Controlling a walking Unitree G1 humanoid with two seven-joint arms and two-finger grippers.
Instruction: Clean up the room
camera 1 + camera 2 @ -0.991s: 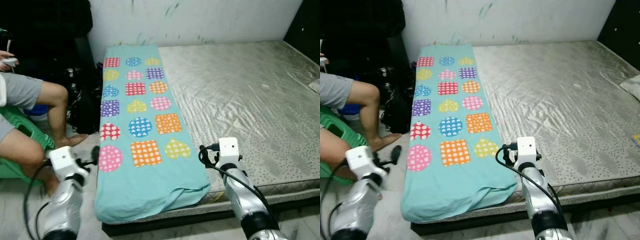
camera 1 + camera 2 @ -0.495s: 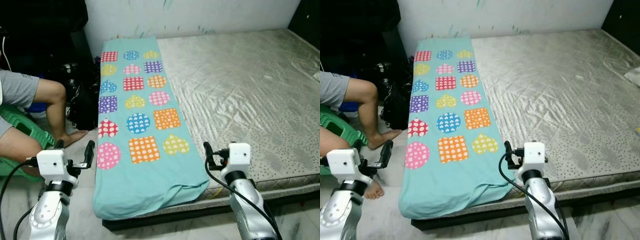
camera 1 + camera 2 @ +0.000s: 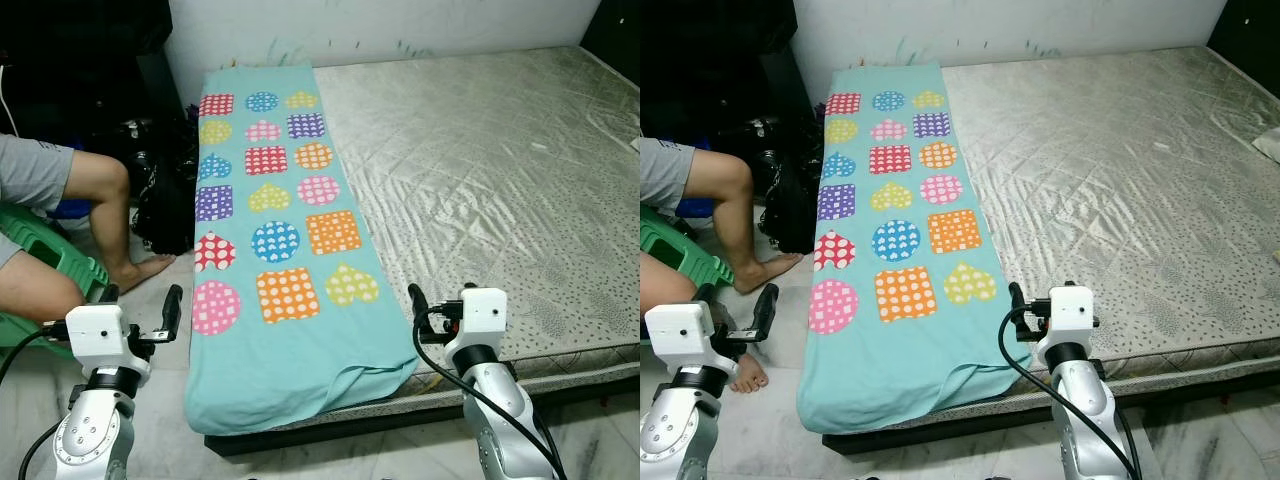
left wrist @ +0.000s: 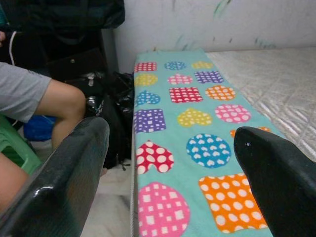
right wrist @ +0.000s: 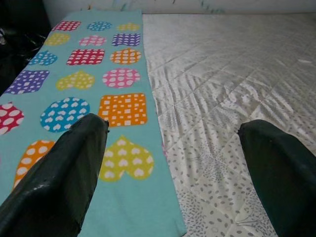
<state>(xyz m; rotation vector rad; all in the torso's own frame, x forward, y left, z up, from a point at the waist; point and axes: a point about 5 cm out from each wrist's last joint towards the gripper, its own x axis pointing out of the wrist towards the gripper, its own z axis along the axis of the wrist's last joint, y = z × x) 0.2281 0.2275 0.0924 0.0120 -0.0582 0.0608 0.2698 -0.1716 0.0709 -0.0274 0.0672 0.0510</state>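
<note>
While the teal blanket [image 3: 283, 250] already lies spread in a long flat strip on the mattress [image 3: 500, 190], it looks folded only lengthwise and not put away, so the tidying seems to me to be at an early stage, with the blanket the likeliest thing left to deal with. It sits along the robot's left side of the bed, its near end drooping over the foot edge and bunched into a soft fold at the corner nearest the right hand [image 3: 437, 308], while its far end reaches the wall [image 3: 400, 25]. Its long axis runs straight away from the robot, from the foot of the bed to the wall, with the rows of coloured dotted hearts, squares and circles stacked along that line. Both hands are empty. The left hand [image 3: 140, 312] hovers over the floor just off the blanket's outer edge, fingers spread wide apart, and the right hand hangs near the foot edge of the mattress, just beside the blanket's inner corner, fingers likewise parted. A person's leg [image 3: 95, 215] and a green stool [image 3: 45, 265] stand close by on the left, next to a dark bag [image 3: 165, 195] against the bed.
</note>
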